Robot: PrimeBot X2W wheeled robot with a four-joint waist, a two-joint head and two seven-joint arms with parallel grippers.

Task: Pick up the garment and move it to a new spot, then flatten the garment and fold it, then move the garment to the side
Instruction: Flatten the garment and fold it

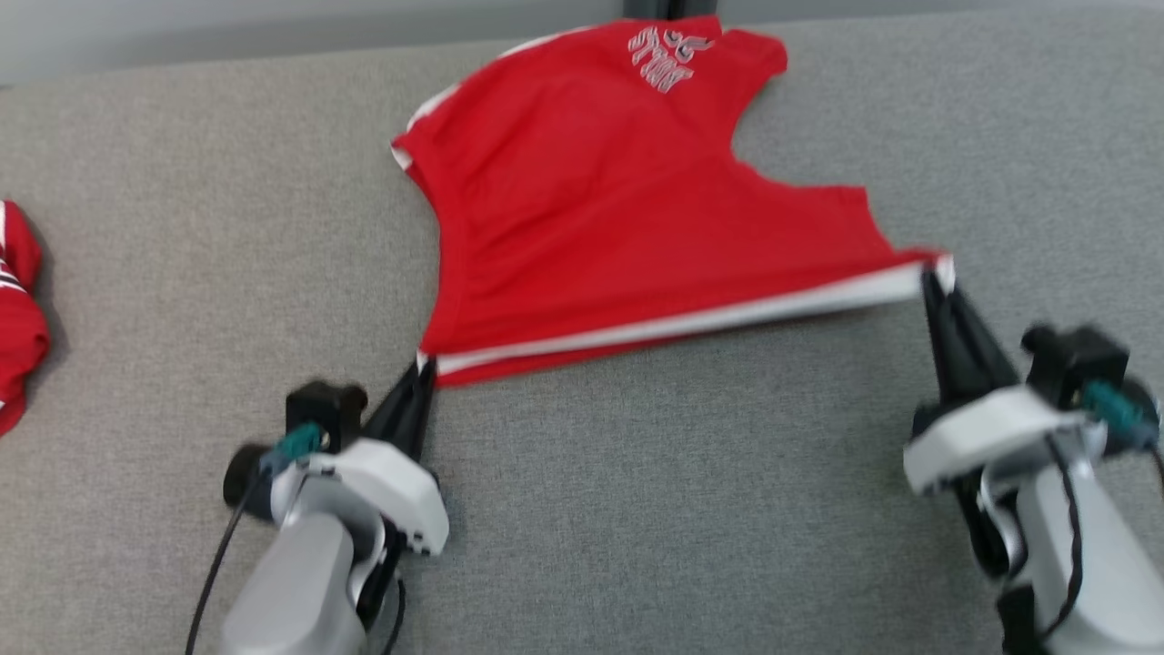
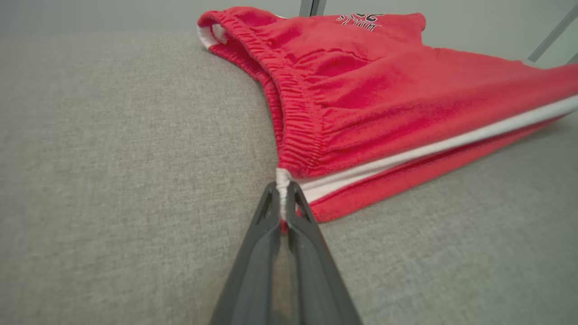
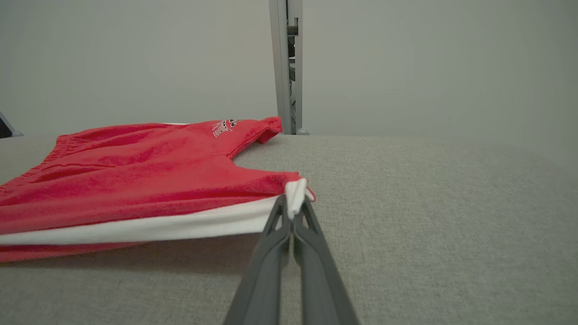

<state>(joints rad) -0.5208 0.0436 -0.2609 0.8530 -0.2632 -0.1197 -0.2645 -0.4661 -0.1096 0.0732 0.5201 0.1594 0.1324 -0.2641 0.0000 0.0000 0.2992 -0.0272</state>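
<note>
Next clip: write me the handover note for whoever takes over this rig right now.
Left hand: shut on the waistband corner of the red shorts with white side stripes.
Right hand: shut on the leg-hem corner of the same striped edge.
Shorts: spread on the grey fabric surface, near edge stretched between the hands. Another red garment lies at far left.
Done: shorts look laid out roughly flat.
Left: fold, then move aside.

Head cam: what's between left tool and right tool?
In head view, the red shorts: their white stripe stretches from left tool to right tool, each pinching a corner.
</note>
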